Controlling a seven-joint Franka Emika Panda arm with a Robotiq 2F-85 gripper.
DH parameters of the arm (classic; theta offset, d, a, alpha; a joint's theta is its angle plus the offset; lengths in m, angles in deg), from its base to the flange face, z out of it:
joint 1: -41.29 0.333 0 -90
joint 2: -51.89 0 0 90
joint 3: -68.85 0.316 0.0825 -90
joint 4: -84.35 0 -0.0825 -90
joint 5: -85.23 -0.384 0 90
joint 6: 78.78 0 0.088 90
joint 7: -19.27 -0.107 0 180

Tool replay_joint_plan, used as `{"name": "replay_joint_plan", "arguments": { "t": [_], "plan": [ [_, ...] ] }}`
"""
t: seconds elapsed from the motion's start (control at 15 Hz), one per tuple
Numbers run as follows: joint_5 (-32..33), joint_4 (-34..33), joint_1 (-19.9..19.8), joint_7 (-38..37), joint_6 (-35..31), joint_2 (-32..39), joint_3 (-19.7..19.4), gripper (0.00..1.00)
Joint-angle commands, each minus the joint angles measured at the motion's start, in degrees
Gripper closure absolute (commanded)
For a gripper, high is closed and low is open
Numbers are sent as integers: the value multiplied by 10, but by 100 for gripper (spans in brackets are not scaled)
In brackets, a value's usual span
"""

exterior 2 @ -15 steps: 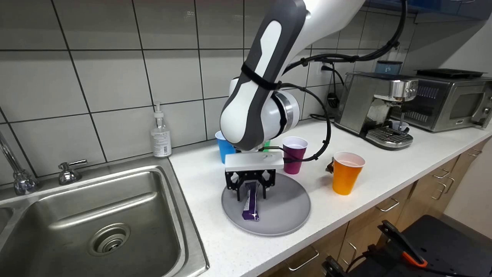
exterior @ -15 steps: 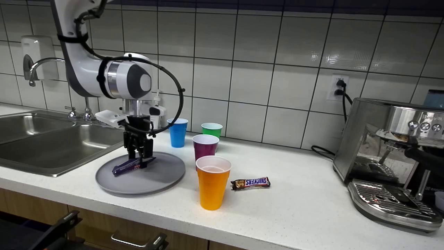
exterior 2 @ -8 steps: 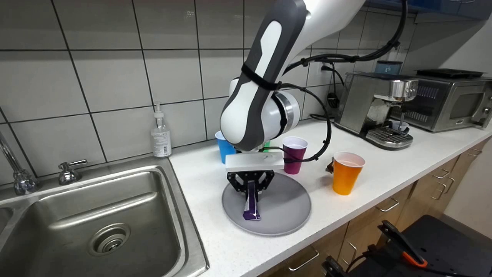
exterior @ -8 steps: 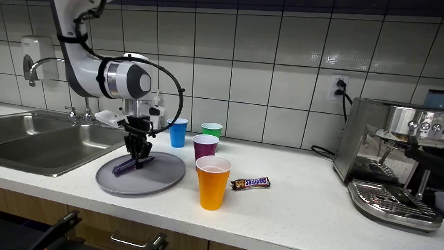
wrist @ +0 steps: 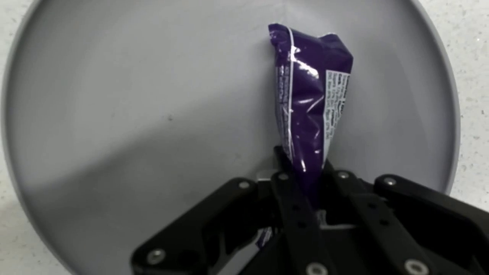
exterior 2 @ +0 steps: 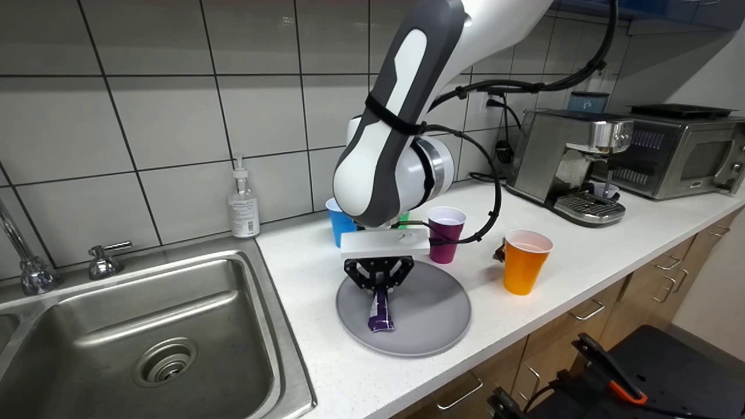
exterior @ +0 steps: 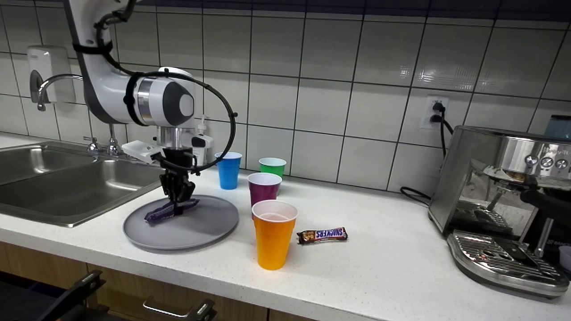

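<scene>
Compared with a second ago, the gripper [wrist: 303, 161] has drawn its fingers in from either side of the purple-wrapped bar [wrist: 307, 91], while the grey plate [exterior: 207, 229] beneath has hardly stirred. As far as I can judge from where I stand, the grip is done but a clear lift is not: no plain gap shows between bar and plate, and I can't tell whether any weight has been taken. The fingers now stand narrow, pinching the bar partway along. Looking through the wrist view, one end points to twelve o'clock from the pinch and a scrap of wrapper peeks out near seven. Seen in an exterior view, the longer part slants from the fingertips to between eight and nine, over the plate, the shorter part to two. Taking the plate as the dial's centre there, the blue cup [exterior: 229, 174] sits between one and two, the maroon cup [exterior: 262, 192] a little after two, and the orange cup [exterior: 273, 240] just past three, with the Snickers bar [exterior: 323, 235] farther out on that line, all on the white bench [exterior: 379, 267].
</scene>
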Motion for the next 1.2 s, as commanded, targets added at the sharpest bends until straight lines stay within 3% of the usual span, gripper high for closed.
{"name": "replay_joint_plan", "arguments": {
  "t": [0.0, 0.47, 1.13],
  "plan": [
    [-8, 11, 2, 16, 24, -38, -3, 96],
    [-27, -17, -7, 7, 44, -63, 6, 96],
    [-54, -116, -1, -13, 56, -3, 0, 96]
  ]
}}
